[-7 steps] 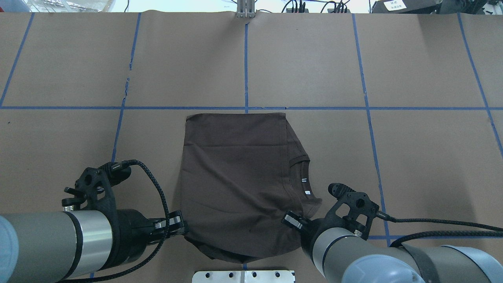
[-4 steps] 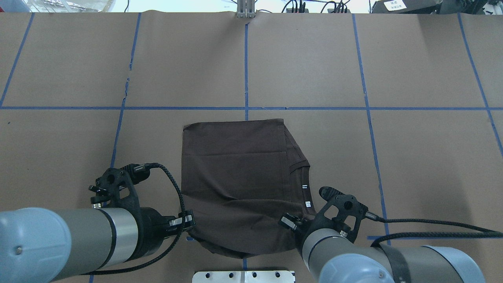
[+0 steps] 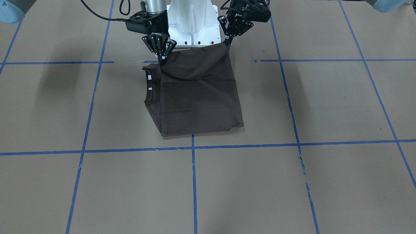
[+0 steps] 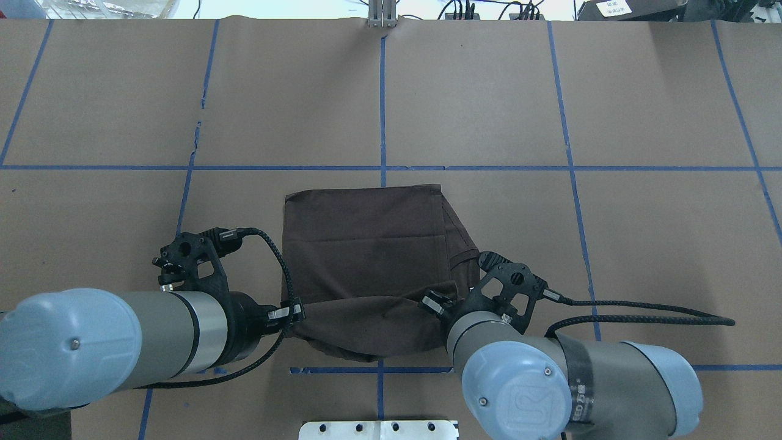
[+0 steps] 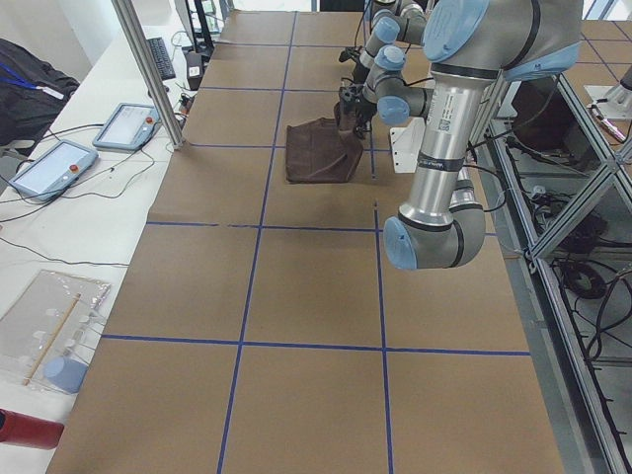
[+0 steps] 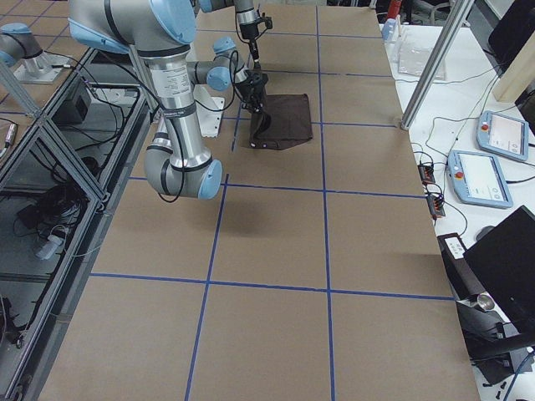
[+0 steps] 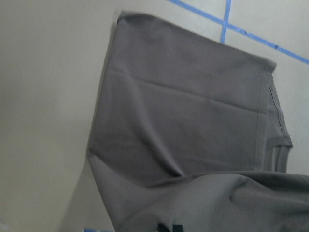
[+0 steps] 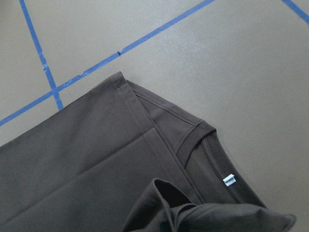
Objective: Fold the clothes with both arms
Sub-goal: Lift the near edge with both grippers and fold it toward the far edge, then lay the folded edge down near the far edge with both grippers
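My left claw [image 3: 227, 41] and right claw [image 3: 161, 56] are each clenched on a near corner of the dark brown soft cotton T-shirt [image 4: 366, 244]. They hold that edge up off the brown paper-covered worktop [image 4: 489, 91] while the far half lies flat. To fold cleanly, I should carry both corners forward level and in step, then lay edge on edge. The limp cloth sags between my grips. Its ribbed collar [image 8: 217, 164] lies on my right.
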Robot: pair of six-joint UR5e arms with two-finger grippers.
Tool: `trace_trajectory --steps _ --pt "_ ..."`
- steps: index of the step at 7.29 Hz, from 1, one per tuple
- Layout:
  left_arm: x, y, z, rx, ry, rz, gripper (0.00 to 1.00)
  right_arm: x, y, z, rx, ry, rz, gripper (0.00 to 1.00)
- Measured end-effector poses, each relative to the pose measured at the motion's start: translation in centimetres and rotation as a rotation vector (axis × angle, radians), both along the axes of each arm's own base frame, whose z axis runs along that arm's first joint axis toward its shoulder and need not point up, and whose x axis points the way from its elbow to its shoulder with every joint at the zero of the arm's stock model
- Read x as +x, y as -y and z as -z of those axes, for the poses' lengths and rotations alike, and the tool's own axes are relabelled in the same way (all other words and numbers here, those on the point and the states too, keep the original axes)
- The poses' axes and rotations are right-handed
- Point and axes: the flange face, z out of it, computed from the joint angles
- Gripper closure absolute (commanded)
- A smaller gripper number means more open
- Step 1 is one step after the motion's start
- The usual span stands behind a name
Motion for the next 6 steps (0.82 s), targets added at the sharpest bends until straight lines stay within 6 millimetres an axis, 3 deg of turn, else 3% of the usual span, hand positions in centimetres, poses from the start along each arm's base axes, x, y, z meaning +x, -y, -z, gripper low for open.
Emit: trace_trajectory --steps 2,6 --pt "1.7 3.1 -0.8 0.02 0.041 0.029 1.0 -1.7 2.9 -0.9 0.001 -0.018 -0.021 1.0" --pt "4.5 9.7 -5.1 0.079 0.089 0.077 1.0 -5.5 7.0 -4.7 -0.001 -0.037 -0.06 1.0"
